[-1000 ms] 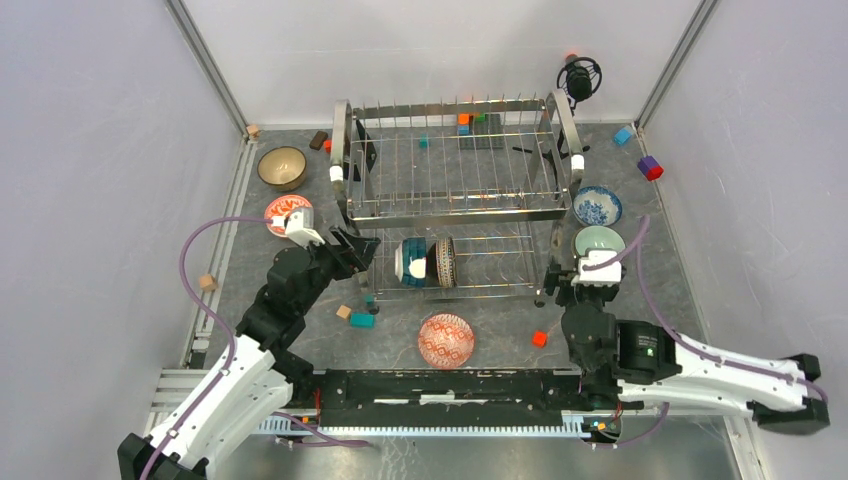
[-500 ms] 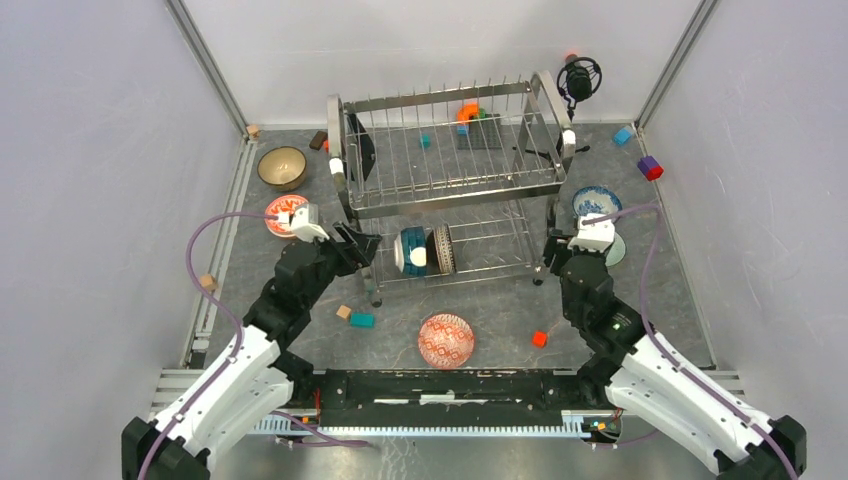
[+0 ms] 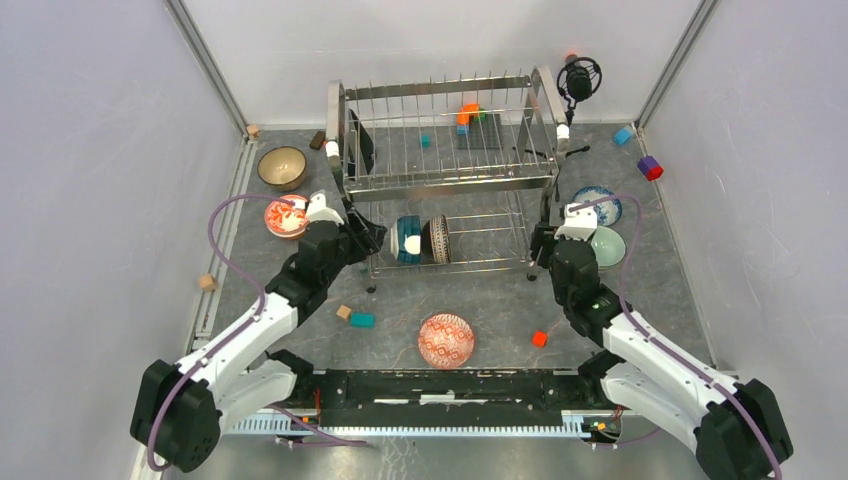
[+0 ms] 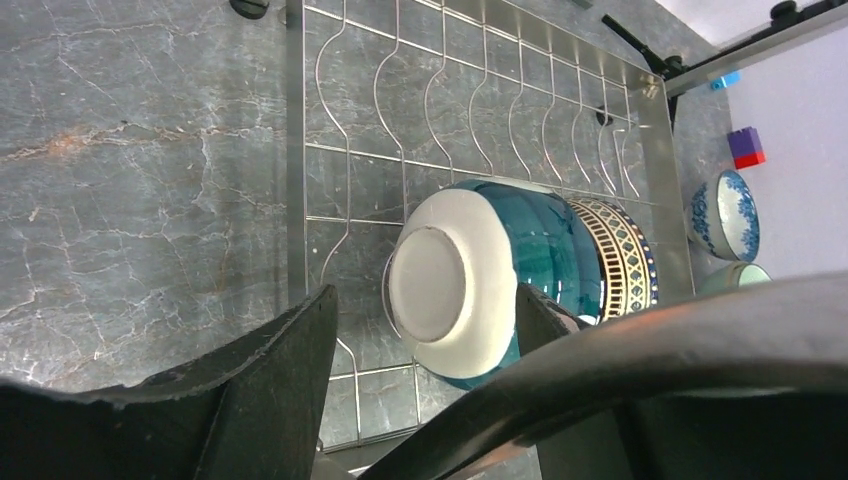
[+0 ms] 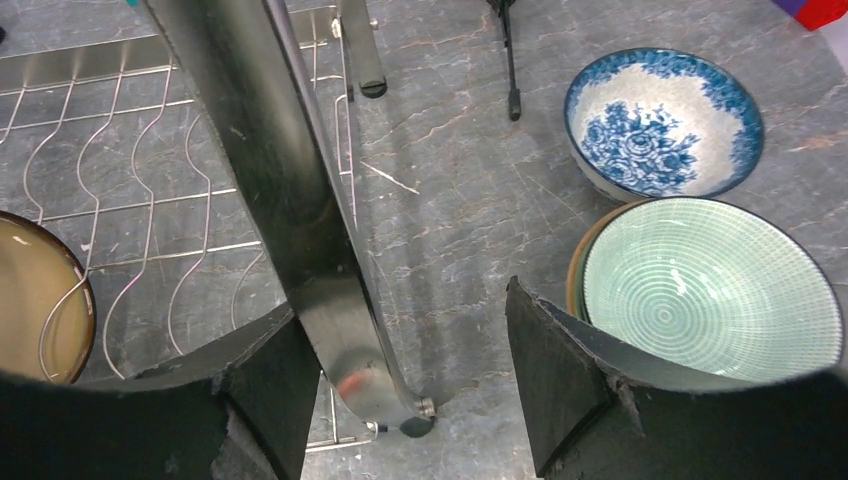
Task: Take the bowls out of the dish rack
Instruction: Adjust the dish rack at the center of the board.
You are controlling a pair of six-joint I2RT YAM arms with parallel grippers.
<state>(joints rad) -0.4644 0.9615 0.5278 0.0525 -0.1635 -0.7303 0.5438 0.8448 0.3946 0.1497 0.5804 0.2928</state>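
1. Brown-gold bowl [image 3: 282, 167] and red-white bowl [image 3: 287, 216] on table [image 3: 480, 300], 9 o'clock of dish rack [image 3: 450, 187]: out.
2. Left gripper [image 4: 425, 305]: jaws released, empty, at dish rack's left end.
3. Teal bowl [image 3: 408, 240] and banded bowl [image 3: 438, 238] on lower tier: left to unload.
4. Red patterned bowl [image 3: 446, 340], 6 o'clock: out.
5. Right gripper [image 5: 400, 310]: jaws released, straddling dish rack's right end.
6. Blue-white bowl [image 3: 597, 205] and green bowl [image 3: 609, 247], 3 o'clock: out.

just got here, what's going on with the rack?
Both arms are at the rack, one per end. Left claw open by the left handle; right claw open around the right post. Two bowls stand on edge in the lower tier; the green bowl and others sit on the table.
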